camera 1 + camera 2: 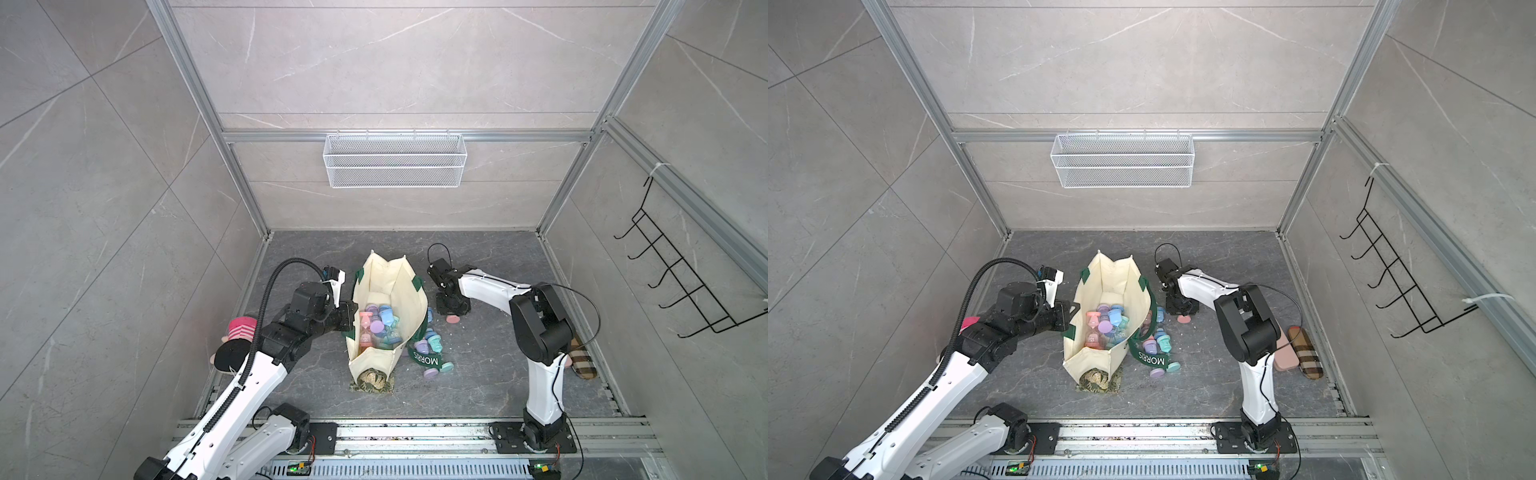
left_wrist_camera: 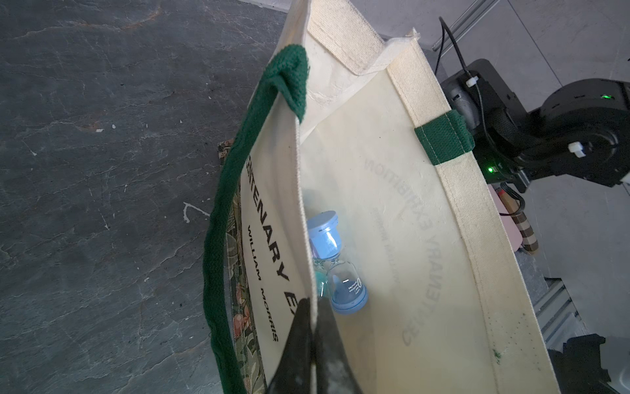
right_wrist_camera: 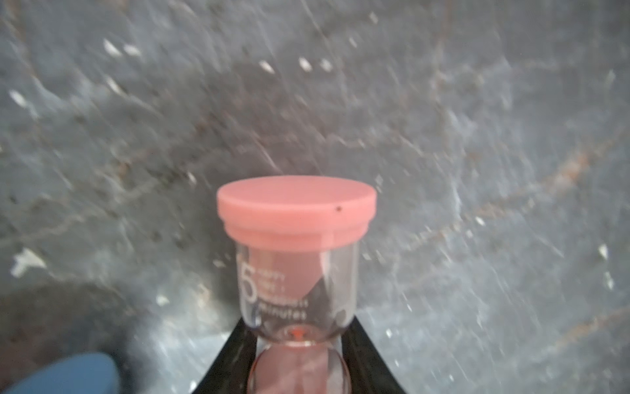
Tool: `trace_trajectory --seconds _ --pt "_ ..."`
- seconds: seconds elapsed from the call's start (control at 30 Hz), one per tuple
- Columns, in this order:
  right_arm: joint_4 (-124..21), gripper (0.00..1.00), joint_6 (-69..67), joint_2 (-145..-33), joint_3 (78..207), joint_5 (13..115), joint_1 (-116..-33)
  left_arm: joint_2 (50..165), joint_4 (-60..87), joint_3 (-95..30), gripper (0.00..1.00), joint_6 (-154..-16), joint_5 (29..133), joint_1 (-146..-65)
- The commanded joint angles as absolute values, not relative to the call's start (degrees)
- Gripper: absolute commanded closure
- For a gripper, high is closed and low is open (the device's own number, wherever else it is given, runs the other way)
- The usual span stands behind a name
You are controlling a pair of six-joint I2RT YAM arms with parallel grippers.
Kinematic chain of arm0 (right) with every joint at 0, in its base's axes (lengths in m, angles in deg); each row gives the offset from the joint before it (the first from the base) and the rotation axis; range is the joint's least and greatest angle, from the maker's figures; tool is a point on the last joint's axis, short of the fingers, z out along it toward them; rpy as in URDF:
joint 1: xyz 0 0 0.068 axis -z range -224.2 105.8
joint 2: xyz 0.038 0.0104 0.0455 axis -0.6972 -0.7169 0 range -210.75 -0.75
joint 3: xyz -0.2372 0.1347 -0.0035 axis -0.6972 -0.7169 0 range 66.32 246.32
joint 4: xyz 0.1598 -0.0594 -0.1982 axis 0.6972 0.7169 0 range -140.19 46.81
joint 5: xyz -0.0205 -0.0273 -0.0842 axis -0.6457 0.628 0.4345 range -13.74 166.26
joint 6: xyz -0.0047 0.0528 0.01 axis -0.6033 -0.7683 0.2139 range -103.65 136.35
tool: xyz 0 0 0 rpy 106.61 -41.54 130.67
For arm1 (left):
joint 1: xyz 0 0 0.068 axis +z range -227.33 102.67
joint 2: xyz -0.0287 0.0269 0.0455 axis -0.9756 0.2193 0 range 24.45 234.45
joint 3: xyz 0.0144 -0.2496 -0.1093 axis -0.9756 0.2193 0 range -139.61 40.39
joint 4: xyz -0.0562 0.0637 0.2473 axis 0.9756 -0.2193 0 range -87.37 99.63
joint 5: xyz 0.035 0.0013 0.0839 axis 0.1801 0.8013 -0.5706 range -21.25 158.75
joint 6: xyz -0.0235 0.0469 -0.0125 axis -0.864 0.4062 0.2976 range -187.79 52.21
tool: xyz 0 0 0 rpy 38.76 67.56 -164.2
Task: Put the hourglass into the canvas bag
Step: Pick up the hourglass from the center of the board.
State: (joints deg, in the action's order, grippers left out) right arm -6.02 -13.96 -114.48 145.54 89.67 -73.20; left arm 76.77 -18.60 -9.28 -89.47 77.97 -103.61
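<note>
Right of the bag [image 1: 409,291]: one pink hourglass [image 1: 452,319] gripped

Its neck is clamped in the right claw [image 3: 300,332]; the left claw [image 2: 312,303] pinches the bag's rim. Other hourglasses [image 1: 384,322] crowd inside and beside the bag, too heaped to count. Slate tabletop [image 1: 498,374], grey tiled walls, one wire basket [image 1: 395,160].

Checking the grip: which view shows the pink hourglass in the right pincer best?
The right wrist view: the pink hourglass fills it, with the right pincer shut on its neck. Both top views show only its pink cap under the arm. The left wrist view misses it.
</note>
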Motion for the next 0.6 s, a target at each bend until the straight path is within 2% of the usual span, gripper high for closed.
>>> trace_trajectory --seconds 0.0,0.2,0.57 --pt "-5.48 0.96 -17.52 -106.43 142.82 89.63 -72.96 75.77 -17.01 -9.45 1.0 -88.66 79.38 -103.81" --pt "-5.49 0.98 -20.65 -95.2 138.67 88.27 -73.02 75.41 -17.05 -9.42 1.0 -88.63 79.17 -103.87" --pt "-1.93 1.0 -23.07 -80.35 142.13 87.07 -77.09 75.42 -17.01 -9.41 1.0 -88.63 79.1 -103.83"
